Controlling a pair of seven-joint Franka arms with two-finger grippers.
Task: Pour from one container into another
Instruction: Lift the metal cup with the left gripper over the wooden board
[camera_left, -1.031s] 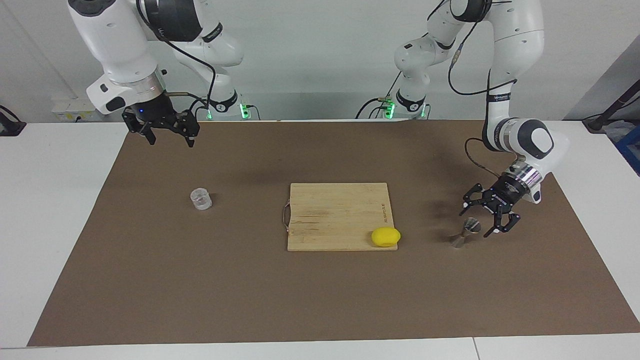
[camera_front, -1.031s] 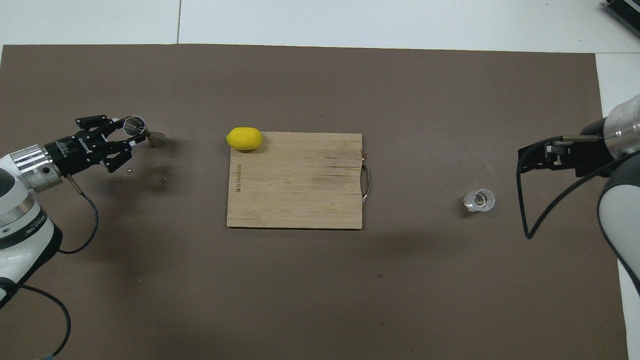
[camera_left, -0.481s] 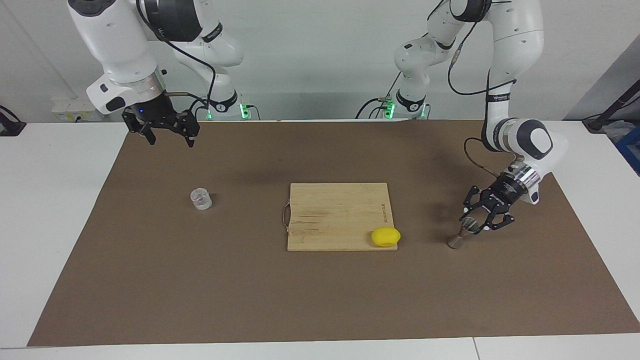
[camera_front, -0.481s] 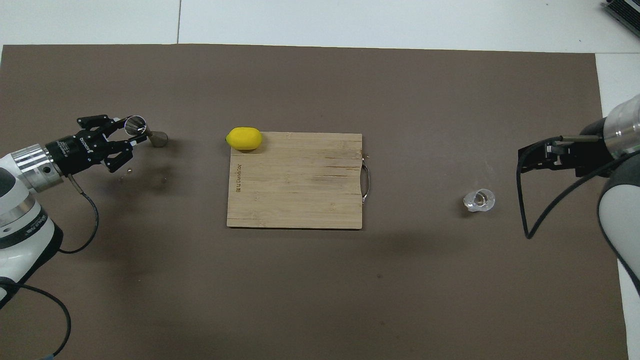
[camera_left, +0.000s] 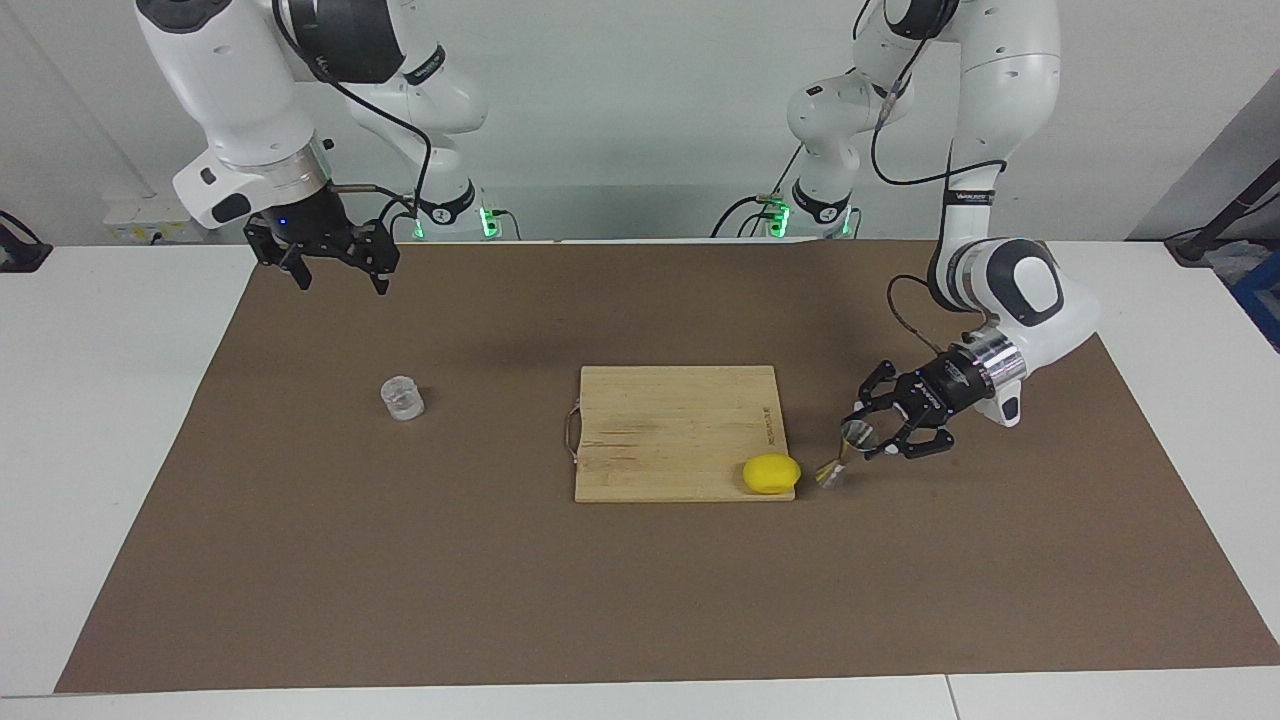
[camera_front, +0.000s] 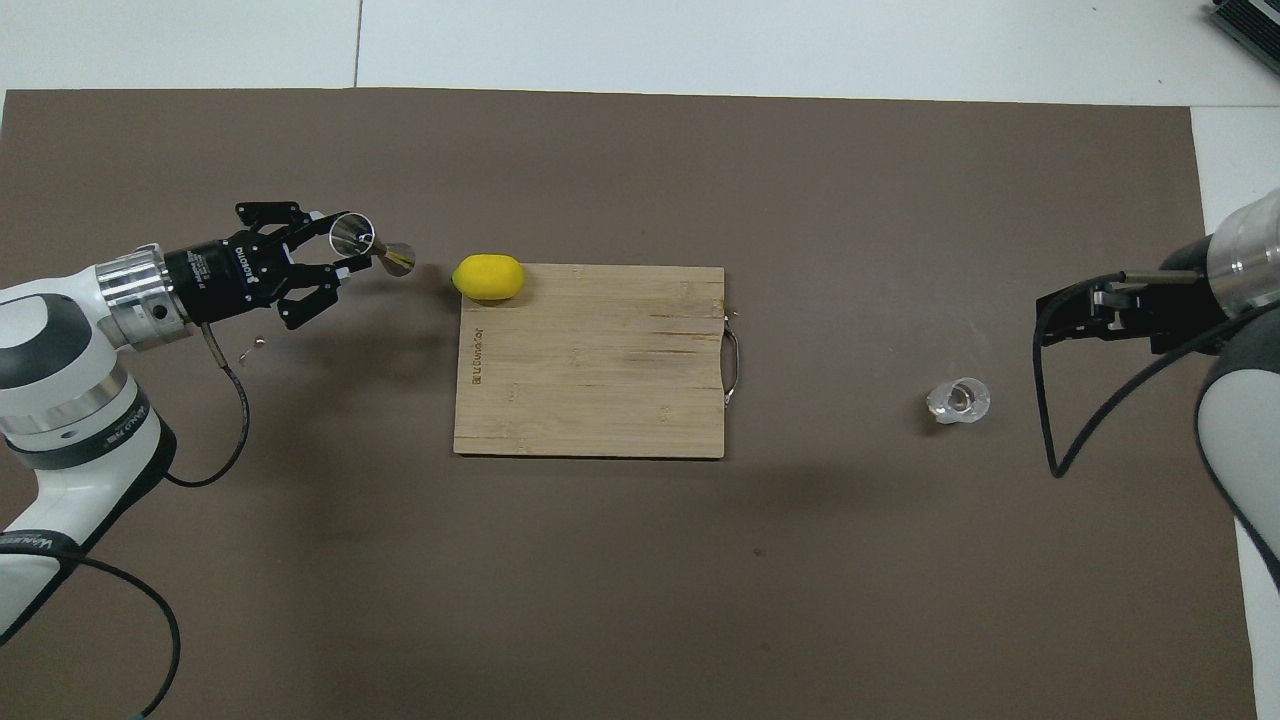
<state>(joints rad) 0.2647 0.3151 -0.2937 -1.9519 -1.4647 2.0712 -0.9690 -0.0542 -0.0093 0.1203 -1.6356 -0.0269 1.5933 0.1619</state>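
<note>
The clear glass cup (camera_left: 402, 398) stands on the brown mat toward the right arm's end; it also shows in the overhead view (camera_front: 958, 401). The steel jigger (camera_left: 843, 452) is tilted, its upper cone held in my left gripper (camera_left: 868, 434), its lower cone well above the mat beside the lemon. In the overhead view the jigger (camera_front: 368, 246) sits at the tips of the left gripper (camera_front: 338, 247). My right gripper (camera_left: 338, 284) is open and empty, raised over the mat's edge nearest the robots, apart from the cup; it also shows in the overhead view (camera_front: 1047, 322).
A wooden cutting board (camera_left: 660, 415) lies mid-mat, with a yellow lemon (camera_left: 770, 473) on its corner toward the left arm's end. The brown mat (camera_left: 640, 600) covers most of the white table.
My left gripper closed on the jigger, tipped it and carried it toward the cutting board, up beside the lemon. The right arm and the glass cup have not moved.
</note>
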